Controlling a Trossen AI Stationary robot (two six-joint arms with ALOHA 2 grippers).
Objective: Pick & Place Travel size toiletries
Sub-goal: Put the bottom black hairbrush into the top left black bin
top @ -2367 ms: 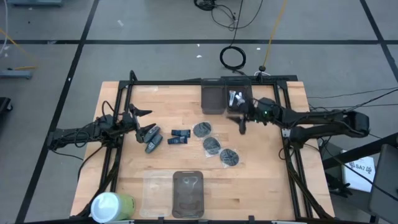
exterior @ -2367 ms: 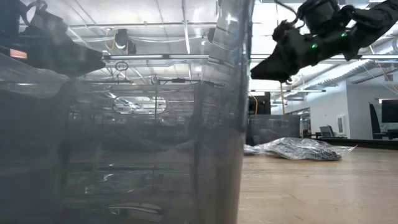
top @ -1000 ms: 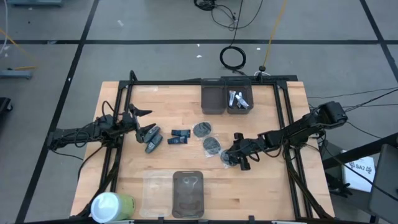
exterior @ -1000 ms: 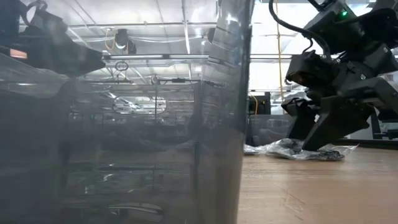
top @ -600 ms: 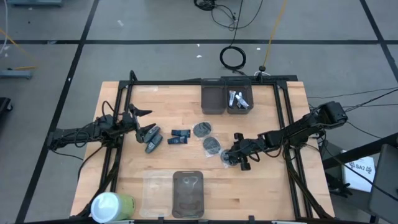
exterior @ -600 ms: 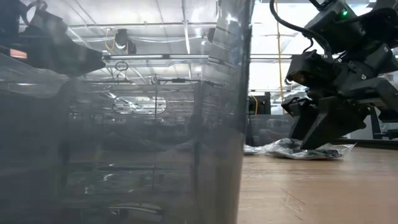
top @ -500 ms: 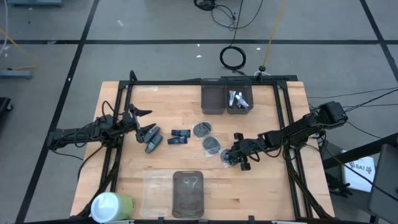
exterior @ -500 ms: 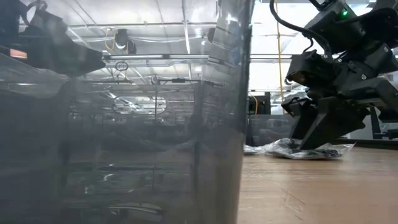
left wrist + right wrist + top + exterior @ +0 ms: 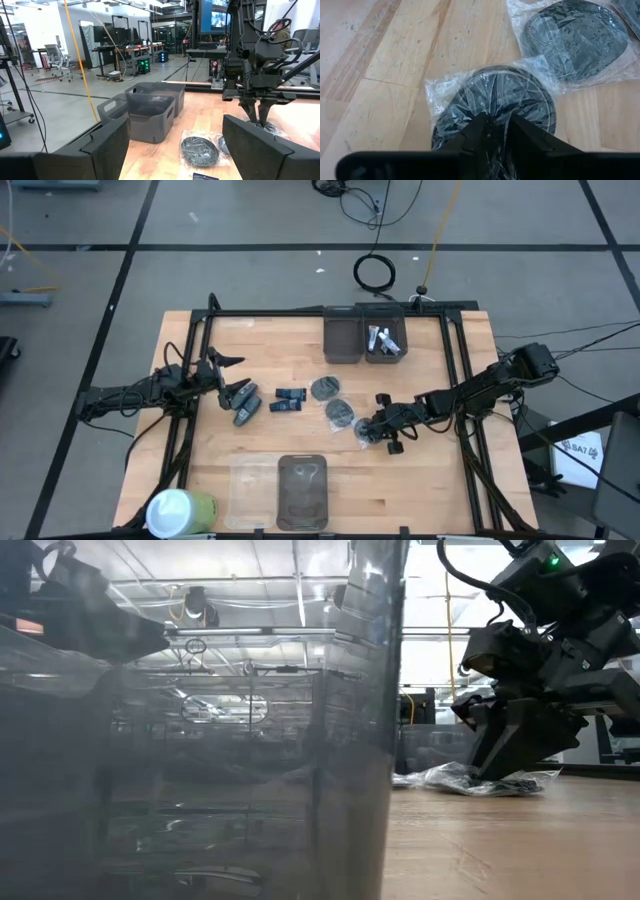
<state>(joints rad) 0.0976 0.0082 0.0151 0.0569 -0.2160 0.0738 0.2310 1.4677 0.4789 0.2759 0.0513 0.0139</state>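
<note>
Three dark round flat packets in clear wrap lie on the table: one point(image 9: 324, 388), one point(image 9: 341, 412) and one point(image 9: 366, 435). My right gripper point(image 9: 375, 430) stands over the third packet point(image 9: 495, 95), pointing down, shut on it. Two dark blue packs point(image 9: 288, 399) and two grey bottles point(image 9: 243, 416) lie left of the packets. My left gripper point(image 9: 234, 378) is open and empty above the table's left part, next to the grey bottles. White tubes point(image 9: 381, 340) lie in the right one of two dark bins. My right gripper pinches the round packet's crinkled clear wrap point(image 9: 495, 117) between its two fingers point(image 9: 476, 131), at the packet's top face toward one edge. The fingers come from above, pointing down. The packet point(image 9: 478, 780) lies flat on the table.
Two dark bins point(image 9: 343, 338) stand side by side at the far edge. A flat clear bin point(image 9: 302, 485) lies near the front edge and fills much of the low view point(image 9: 200, 740). A white-and-green cylinder point(image 9: 180, 510) stands at the front left corner.
My right gripper has come down from near the bins to the round packet and has drawn its fingers together on the packet's wrap. The packet still lies on the table.
</note>
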